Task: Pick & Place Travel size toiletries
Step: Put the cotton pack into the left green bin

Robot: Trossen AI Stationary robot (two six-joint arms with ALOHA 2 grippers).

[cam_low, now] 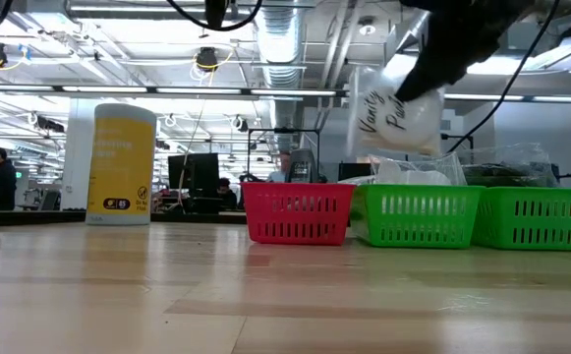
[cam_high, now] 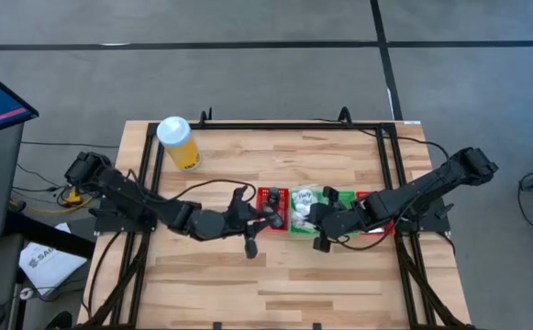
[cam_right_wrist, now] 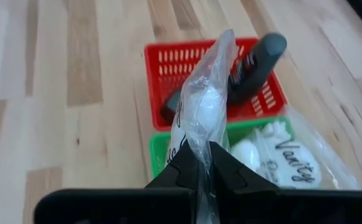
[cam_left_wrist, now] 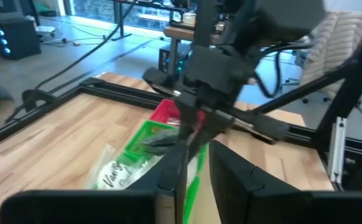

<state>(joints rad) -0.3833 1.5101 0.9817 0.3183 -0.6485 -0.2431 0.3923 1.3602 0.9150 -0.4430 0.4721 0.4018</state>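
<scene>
Wooden table (cam_high: 248, 275): yellow cylinder (cam_high: 178, 144), red basket (cam_low: 298, 213), green baskets (cam_low: 421, 215).

Both robot arms are dark and chunky with round joints and thin black cables looping along them, and the left gripper (cam_high: 268, 218) and right gripper (cam_right_wrist: 204, 163) each have two smooth black, wedge-shaped fingers.

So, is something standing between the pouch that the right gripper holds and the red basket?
No. The right gripper holds the clear pouch above the green basket. The left gripper hangs high over the red basket next to it, so it doesn't stand in the way there.
</scene>
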